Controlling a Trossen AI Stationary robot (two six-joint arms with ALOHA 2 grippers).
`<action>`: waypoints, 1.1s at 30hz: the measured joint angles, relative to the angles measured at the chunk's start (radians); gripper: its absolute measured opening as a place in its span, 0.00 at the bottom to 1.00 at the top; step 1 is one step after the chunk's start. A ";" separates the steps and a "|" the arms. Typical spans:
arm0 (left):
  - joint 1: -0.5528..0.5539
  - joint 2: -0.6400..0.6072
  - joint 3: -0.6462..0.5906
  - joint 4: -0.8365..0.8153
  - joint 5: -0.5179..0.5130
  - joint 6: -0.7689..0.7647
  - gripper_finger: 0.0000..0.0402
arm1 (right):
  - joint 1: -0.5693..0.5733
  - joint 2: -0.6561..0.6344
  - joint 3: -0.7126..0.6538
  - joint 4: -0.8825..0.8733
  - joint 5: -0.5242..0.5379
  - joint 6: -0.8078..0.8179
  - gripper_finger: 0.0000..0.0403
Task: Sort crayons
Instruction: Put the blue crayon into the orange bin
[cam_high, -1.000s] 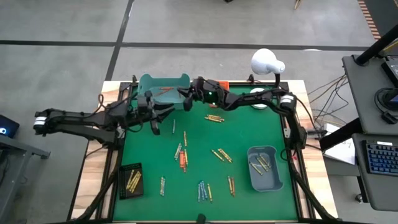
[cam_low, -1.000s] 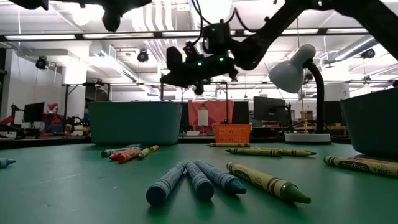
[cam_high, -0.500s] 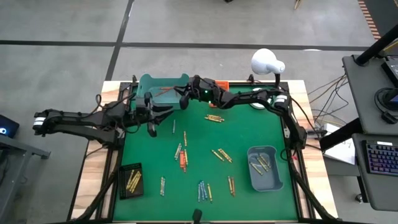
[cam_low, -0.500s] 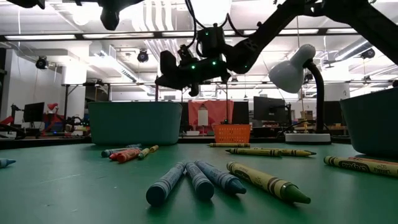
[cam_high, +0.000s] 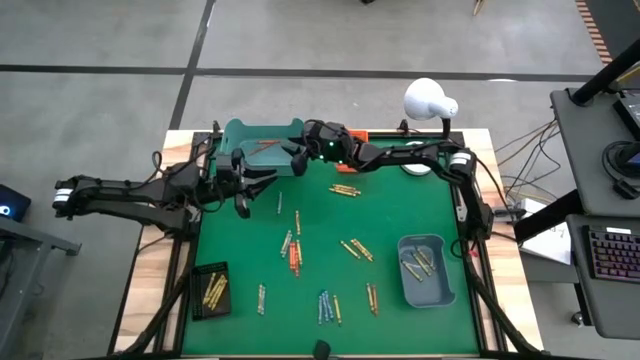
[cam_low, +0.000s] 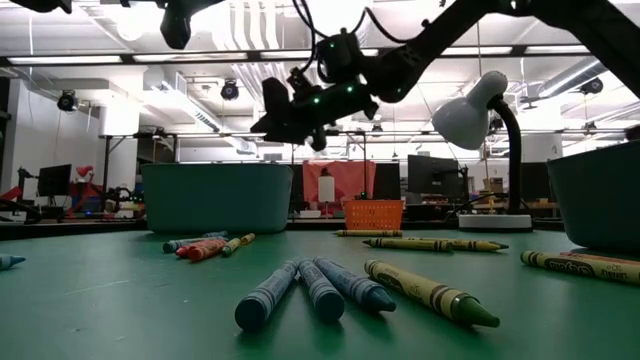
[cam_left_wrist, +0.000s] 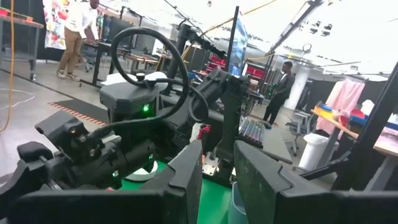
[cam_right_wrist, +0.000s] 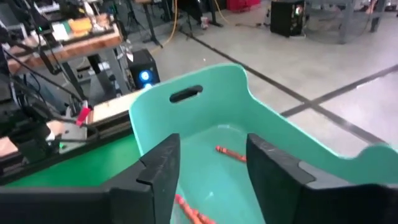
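While the right gripper (cam_right_wrist: 208, 168) hangs over the teal bin (cam_right_wrist: 261, 118) with its jaws released and empty, orange-red crayons (cam_right_wrist: 230, 152) lie in the bin directly beneath them; a careless withdrawal risks clipping the bin wall and shifting it. The left gripper (cam_high: 243, 181) waits just beside that bin; its jaws hold nothing. With the arms this close, they may collide, and most crayons (cam_high: 293, 252) remain unsorted on the counter (cam_high: 400, 210), well apart from both.

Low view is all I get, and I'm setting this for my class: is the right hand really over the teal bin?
Observer: Yes, from above the right hand is over the right end of the teal bin.
Operator: Anything in the bin?
Observer: Orange-red crayons lie on its floor.
Operator: Is the hand holding one?
Observer: No, its fingers stand open with nothing between them.
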 joint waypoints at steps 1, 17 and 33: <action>0.000 -0.001 0.000 0.000 0.000 0.000 0.19 | 0.001 -0.007 0.000 -0.017 0.000 0.000 0.44; -0.004 0.051 -0.001 -0.318 -0.002 -0.246 0.19 | 0.108 -0.414 0.000 -0.939 -0.026 0.034 0.42; -0.009 0.276 0.000 -0.581 -0.002 -0.491 0.19 | 0.332 -0.541 -0.034 -1.269 0.077 0.107 0.41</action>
